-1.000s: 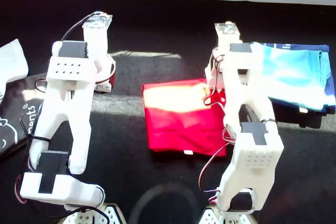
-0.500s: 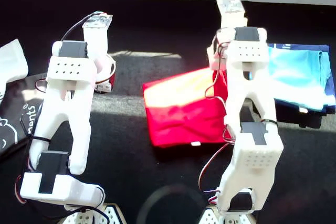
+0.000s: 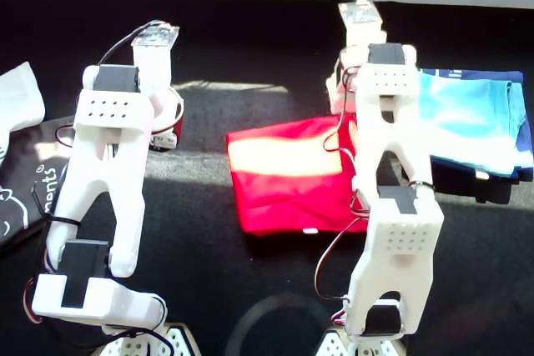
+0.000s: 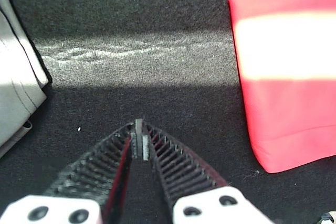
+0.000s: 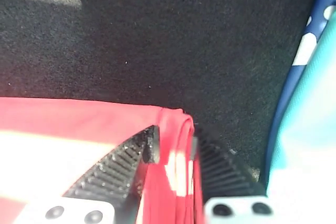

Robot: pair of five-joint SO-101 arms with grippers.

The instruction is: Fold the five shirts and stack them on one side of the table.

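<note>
The right end effector is letting go of the red shirt, its jaws opening around the rolled edge at the shirt's far right corner. The left end effector has its jaws together on nothing. It sits low over the bare worktop, with the red shirt off to its right and apart from it.

We judge that the coming move turns on the stack. It lies to the right of the red shirt and close beside it, teal cloth over dark blue. The corner between the jaws is thus the part nearest the goal, and the right arm is plainly the nearer one. The red shirt lies folded and flat, a little longer across the worktop than from front to back, so we expect it to travel sideways along its long axis (dragged or lifted, we cannot say).

In the high view the right arm covers the shirt's right edge, so we cannot tell whether shirt and stack touch. We also cannot see how many layers lie between the jaws, or count the shirts in the stack. At the far left, the white shirt and black shirt are cut off at the edge.
</note>
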